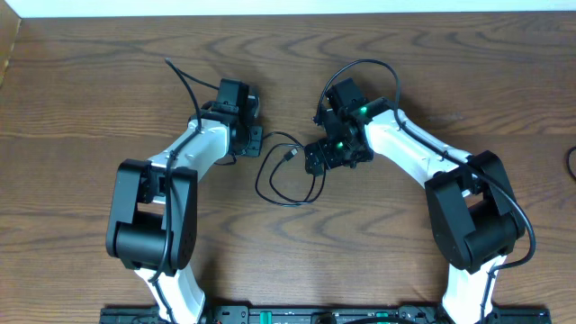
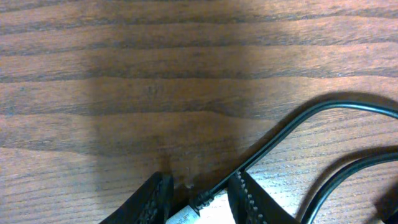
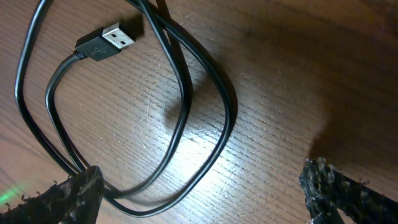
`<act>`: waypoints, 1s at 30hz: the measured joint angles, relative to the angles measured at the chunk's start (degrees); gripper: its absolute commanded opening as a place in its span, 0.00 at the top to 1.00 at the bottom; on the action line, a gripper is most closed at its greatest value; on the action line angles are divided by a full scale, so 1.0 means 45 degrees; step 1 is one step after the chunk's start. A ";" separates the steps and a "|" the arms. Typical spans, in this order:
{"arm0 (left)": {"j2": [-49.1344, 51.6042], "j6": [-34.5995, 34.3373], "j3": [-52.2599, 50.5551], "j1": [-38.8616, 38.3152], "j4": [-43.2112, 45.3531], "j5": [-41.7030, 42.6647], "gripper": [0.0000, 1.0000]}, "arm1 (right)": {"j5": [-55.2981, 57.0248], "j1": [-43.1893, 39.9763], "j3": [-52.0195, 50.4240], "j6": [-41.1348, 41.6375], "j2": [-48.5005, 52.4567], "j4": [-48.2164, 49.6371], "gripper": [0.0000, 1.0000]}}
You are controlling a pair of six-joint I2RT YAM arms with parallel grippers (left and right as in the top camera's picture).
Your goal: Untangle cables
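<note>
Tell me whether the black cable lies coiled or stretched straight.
Coiled. The black cable curves in loose overlapping loops, its USB plug lying free inside them.

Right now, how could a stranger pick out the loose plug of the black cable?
Look at the middle of the wooden table, where a black cable lies in loose loops. Among the loops rests its free end, a USB plug: the only flat silver metal tip, on a short black grip.

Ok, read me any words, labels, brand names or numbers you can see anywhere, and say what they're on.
None can be read. The USB plug on the black cable shows bare metal, no logo. The left arm, the right arm and the wooden table carry no legible label.
</note>
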 measured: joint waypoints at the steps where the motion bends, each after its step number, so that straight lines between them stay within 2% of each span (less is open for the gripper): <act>1: -0.0044 -0.0039 -0.0097 0.0000 0.0107 0.0005 0.66 | -0.0015 0.0000 0.0000 0.0005 0.0000 -0.0005 0.04; 6: -0.0393 -0.0112 -0.0860 0.0049 0.0937 0.0243 0.66 | -0.0151 0.0000 0.0000 0.0044 0.0000 0.0000 0.09; 10: -0.0661 -0.0170 -0.1472 0.0092 0.1705 0.0481 0.66 | -0.0223 0.0005 0.0000 0.0092 0.0000 0.0005 0.27; 19: -0.0806 -0.0355 -0.1802 0.0151 0.2103 0.0797 0.66 | -0.0301 0.0155 -0.0379 0.0291 0.0000 0.0287 0.27; 30: -0.0831 -0.0636 -0.1885 -0.0044 0.2157 0.2506 0.66 | -0.0379 0.0238 -0.0743 0.0680 -0.0005 0.1005 0.30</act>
